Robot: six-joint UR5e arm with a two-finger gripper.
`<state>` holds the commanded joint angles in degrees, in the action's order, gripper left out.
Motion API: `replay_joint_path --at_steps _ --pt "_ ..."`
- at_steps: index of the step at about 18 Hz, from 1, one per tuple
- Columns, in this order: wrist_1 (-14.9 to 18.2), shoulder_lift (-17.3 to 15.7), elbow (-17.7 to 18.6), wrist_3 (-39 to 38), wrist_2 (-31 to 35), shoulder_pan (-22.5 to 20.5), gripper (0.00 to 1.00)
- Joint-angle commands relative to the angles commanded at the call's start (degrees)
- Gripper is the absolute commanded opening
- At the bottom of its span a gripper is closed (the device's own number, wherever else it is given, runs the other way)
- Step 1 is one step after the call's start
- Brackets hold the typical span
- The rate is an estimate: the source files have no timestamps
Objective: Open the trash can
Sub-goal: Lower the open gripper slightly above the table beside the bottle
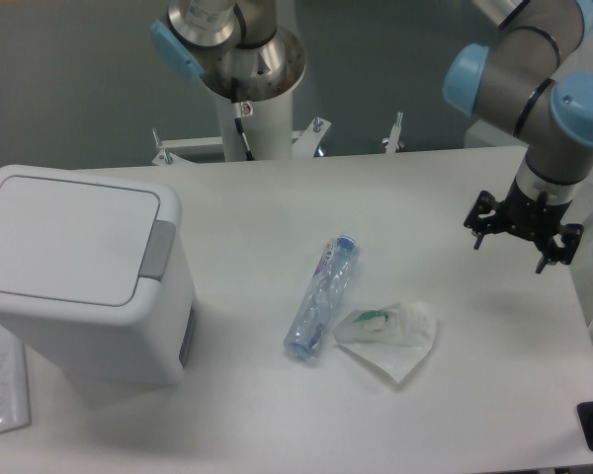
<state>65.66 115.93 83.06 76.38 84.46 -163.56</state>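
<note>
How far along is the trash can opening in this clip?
Nothing looks done: the trash can lid lies flat and closed. The gripper hangs open and empty over the far side of the table, away from the grey push-button tab. Reaching the tab and pressing remain.

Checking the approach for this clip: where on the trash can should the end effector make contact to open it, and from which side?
Best bet is the grey push-button tab on the right edge of the trash can lid, pressed from above. The lid lies flat and closed with no raised lip to pinch. The end effector hangs far to the right, so it would likely cross over the crushed bottle.
</note>
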Motion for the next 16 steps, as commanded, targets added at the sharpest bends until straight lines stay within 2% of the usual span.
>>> replay_joint_path --at_steps 5,7,9,13,16 --pt "-0.3 -0.3 0.1 0.3 -0.5 0.1 1.00" --pt "-1.7 -0.1 0.8 0.2 -0.7 2.1 1.00" --pt "-3.3 -0.1 1.4 -1.3 -0.8 2.3 1.00" --pt "-4.3 -0.4 0.2 -11.4 -1.8 4.6 1.00" --pt "-8.2 -0.7 -0.8 -24.5 -6.9 6.1 1.00"
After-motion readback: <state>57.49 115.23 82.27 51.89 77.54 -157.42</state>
